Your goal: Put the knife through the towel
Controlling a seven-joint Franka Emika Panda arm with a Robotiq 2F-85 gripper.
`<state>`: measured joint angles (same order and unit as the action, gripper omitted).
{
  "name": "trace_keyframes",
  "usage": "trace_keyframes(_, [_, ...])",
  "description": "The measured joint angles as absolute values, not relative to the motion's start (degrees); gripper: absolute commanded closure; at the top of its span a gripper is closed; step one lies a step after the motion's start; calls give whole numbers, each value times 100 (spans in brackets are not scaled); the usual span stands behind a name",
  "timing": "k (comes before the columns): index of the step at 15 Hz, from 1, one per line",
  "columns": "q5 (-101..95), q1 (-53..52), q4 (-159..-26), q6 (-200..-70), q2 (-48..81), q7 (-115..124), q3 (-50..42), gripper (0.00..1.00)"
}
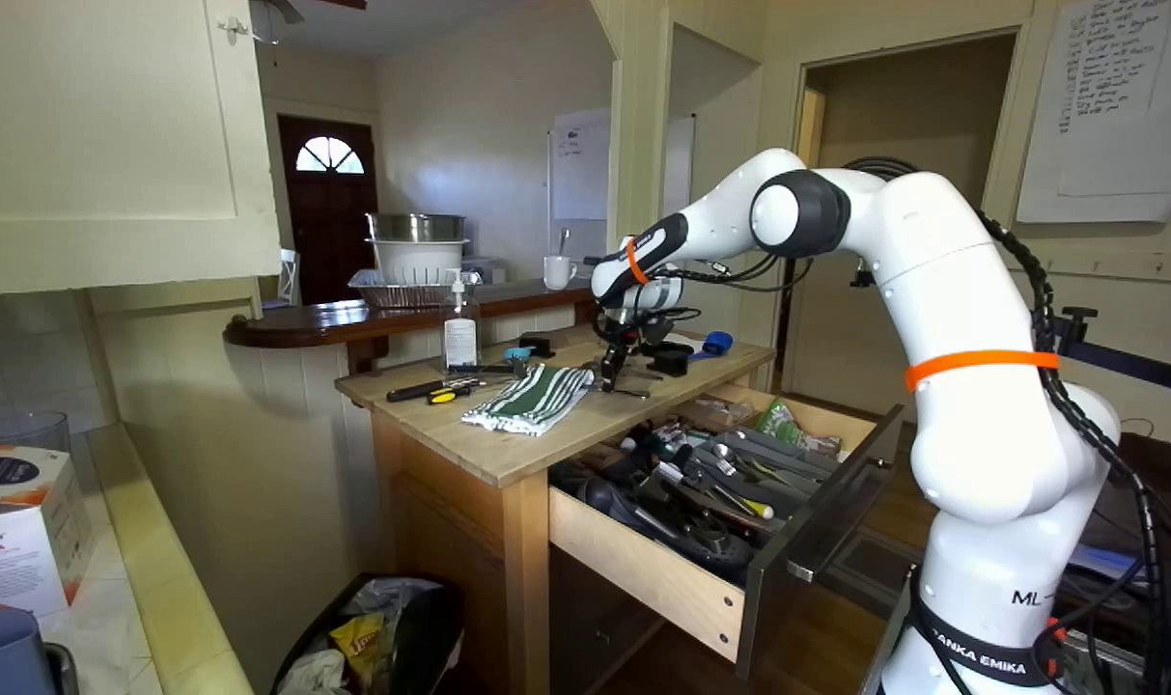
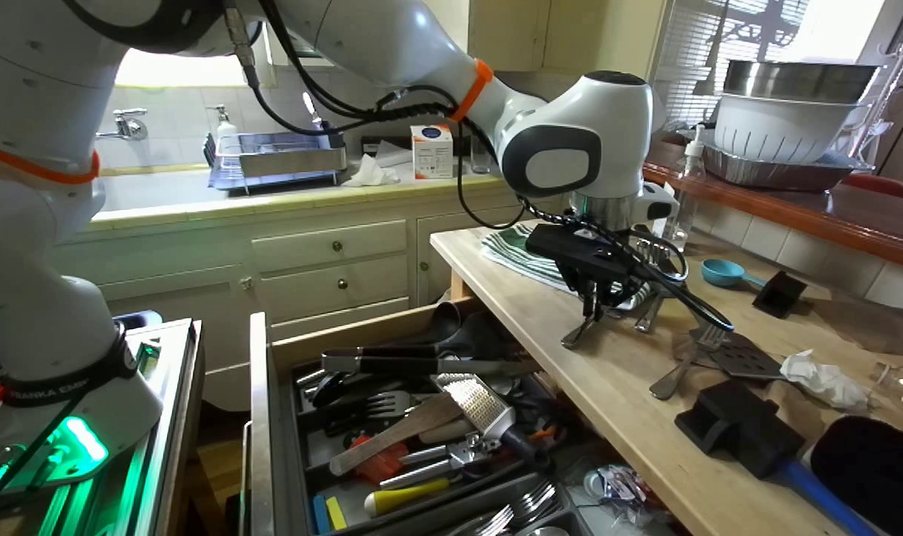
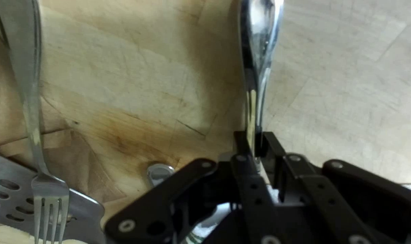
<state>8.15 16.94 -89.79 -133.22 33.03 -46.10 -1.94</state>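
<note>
one green-and-white striped towel (image 1: 532, 401) is lying toward the left of the butcher-block countertop (image 1: 496, 461), just left of the gripper (image 1: 608, 384); whether the two are touching, i am not managing to tell. the fingers are pinching the narrow neck of a shiny metal cutlery piece (image 3: 258, 37), which i am taking to be the knife, though its working end is hiding behind the gripper. so the grasp is looking done; the carry to the towel and the lowering are done too, and the release is beginning. nothing is piercing the cloth, and i am reading "through" as on or into it.

moving off is asking for some care: a second metal handle (image 3: 159, 172) is poking out beside the gripper, and a fork (image 3: 29, 88) is lying partly over a slotted spatula (image 3: 86, 215) farther off. the near counter edge is running close by, with the open drawer (image 1: 643, 569) jutting out below it, crowded with utensils (image 2: 399, 435), so anything slipping that way is probably dropping in. on the towel's far-left side a yellow-and-black tool (image 1: 447, 394) and, farther back, a pump bottle (image 1: 460, 333) are narrowing the room, while bare wood is showing between the towel and the counter's near corner.
</note>
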Motion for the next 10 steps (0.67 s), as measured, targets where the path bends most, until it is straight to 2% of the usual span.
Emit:
trace_keyframes(7, [684,1704,-8905,-12993,3107,-4512,-274,1])
trace_keyframes(10, [728,1770,-8898,-12793,2643,-4350,-312,0])
